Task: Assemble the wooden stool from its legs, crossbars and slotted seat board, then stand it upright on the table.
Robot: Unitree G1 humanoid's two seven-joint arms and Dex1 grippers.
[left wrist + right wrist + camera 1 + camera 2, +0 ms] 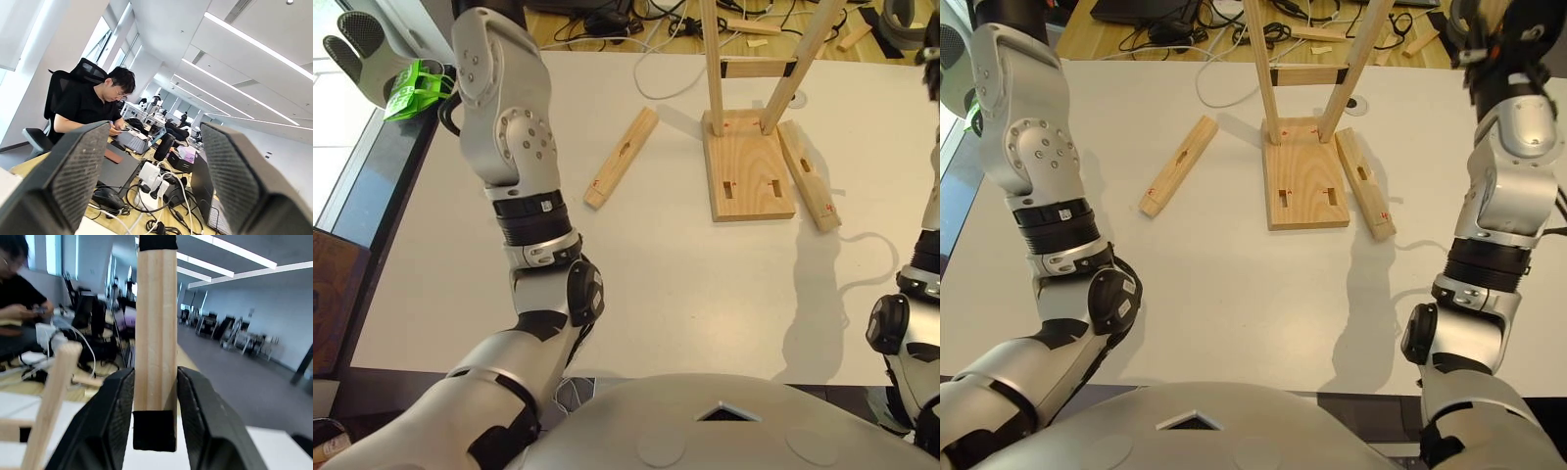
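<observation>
The slotted seat board point(751, 186) lies flat at the far middle of the white table point(685, 284). Two legs rise from its far edge, an upright one point(713, 69) and a leaning one point(793, 73), joined by a crossbar point(1310, 75) with black taped ends. One loose wooden piece point(622, 157) lies left of the board and another point(808, 174) lies against its right side. My right gripper point(155, 423) is shut on another crossbar with black taped ends, raised to the right of the board. My left gripper point(156, 186) is raised at the table's left, open, with nothing between its fingers.
Cables and wood scraps point(749, 27) lie on the bench beyond the table's far edge. A white cable point(656, 83) runs onto the table near the legs. A green object point(416, 88) sits off the left edge.
</observation>
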